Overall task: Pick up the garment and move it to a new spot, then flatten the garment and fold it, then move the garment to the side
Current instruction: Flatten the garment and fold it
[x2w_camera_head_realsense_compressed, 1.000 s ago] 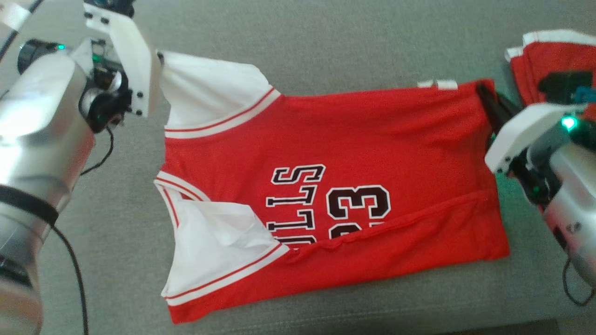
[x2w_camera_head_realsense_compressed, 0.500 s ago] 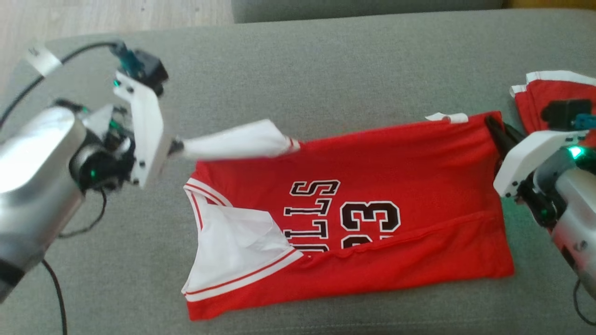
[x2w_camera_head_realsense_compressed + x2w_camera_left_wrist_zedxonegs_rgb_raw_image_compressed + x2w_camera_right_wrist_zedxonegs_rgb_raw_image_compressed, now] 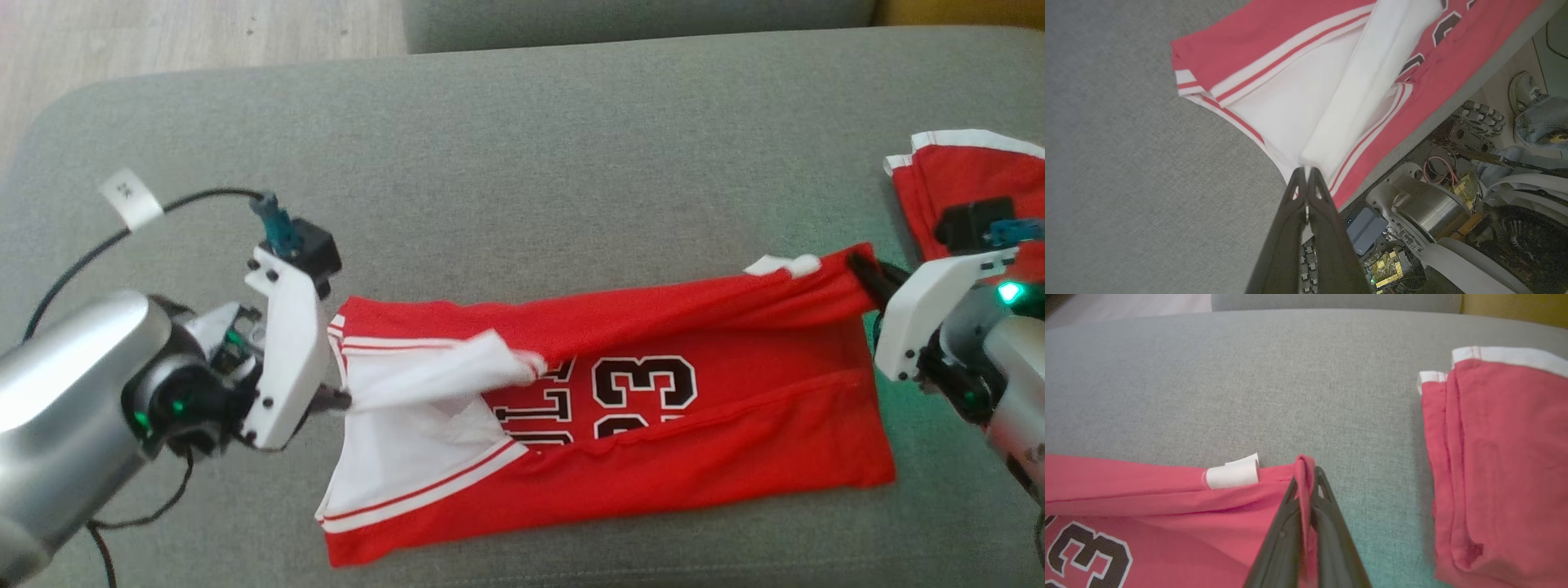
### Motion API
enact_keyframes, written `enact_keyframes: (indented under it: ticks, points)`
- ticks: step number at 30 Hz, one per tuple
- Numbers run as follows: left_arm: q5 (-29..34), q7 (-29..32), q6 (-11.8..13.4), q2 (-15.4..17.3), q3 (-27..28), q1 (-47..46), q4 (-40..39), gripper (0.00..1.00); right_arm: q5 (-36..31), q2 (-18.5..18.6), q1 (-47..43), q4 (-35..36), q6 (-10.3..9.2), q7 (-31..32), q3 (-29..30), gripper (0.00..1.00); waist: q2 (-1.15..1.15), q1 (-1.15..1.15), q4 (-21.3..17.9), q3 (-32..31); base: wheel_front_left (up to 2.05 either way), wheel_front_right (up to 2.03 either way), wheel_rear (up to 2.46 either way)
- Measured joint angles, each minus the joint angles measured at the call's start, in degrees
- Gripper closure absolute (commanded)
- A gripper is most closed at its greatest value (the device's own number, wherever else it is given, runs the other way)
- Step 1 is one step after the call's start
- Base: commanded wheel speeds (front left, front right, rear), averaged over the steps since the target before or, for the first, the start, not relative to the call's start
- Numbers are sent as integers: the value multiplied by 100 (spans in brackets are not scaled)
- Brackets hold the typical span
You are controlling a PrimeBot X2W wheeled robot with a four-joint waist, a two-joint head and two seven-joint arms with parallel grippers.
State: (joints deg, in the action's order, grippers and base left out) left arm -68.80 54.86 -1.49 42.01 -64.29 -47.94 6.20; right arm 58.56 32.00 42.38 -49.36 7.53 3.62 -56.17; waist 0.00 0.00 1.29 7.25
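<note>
Garment (image 3: 653, 465), a red jersey with white sleeves, lies lengthwise across the lower middle of the head frame on a grey cushion (image 3: 531, 163). The nearest strip, along the bottom edge, looks already turned over onto the body, with the crease just under the black number. So it's likely a lengthwise fold in thirds, near side done. Above that, the lettering is half covered.

Left gripper (image 3: 339, 400), lower left, has its fingers pinched tight on the white sleeve, which stretches rightward over the chest. I'd say it's held there to bring the far shoulder over the middle.

Right gripper (image 3: 859, 268), at the right edge of the frame, is clamped on the red hem corner beside a small white tag (image 3: 780, 264). That end sits low on the cushion.

Both ends are gripped, probably so the far long edge goes over as one taut line without bunching. Risk: the white sleeve twisting underneath.

Beyond is bare cushion. At far right a second red garment (image 3: 955, 175) lies folded, apart from this one. Wood floor (image 3: 163, 49) shows upper left.
</note>
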Motion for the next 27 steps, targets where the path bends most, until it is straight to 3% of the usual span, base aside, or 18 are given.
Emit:
enact_keyframes:
  ticks: [11,12,13,14,15,16,27]
  points:
    - [-152,48,110,124,-96,374,-135,100,404,308,-134,505,0,708,-581,100,0,0,-120,40,0,0,0]
    - [-152,44,120,123,-148,436,-112,100,420,315,-145,527,0,760,-661,83,0,0,-127,34,0,0,0]
    - [-152,37,126,121,-164,460,-90,100,461,319,-152,537,0,801,-675,44,0,0,-130,32,0,0,0]
    - [-152,-16,126,119,-166,479,-57,84,485,319,-158,539,0,801,-694,0,0,0,-131,30,0,0,0]
    - [-152,-53,125,114,-165,498,-23,31,502,319,-162,546,0,811,-734,0,0,0,-133,23,0,0,0]
    - [-151,-67,124,102,-167,522,7,0,525,319,-165,555,0,871,-781,0,0,0,-135,12,0,0,0]
    - [-71,-539,8,33,-131,579,208,0,713,530,-182,836,0,630,-835,0,0,0,-160,-251,0,0,0]
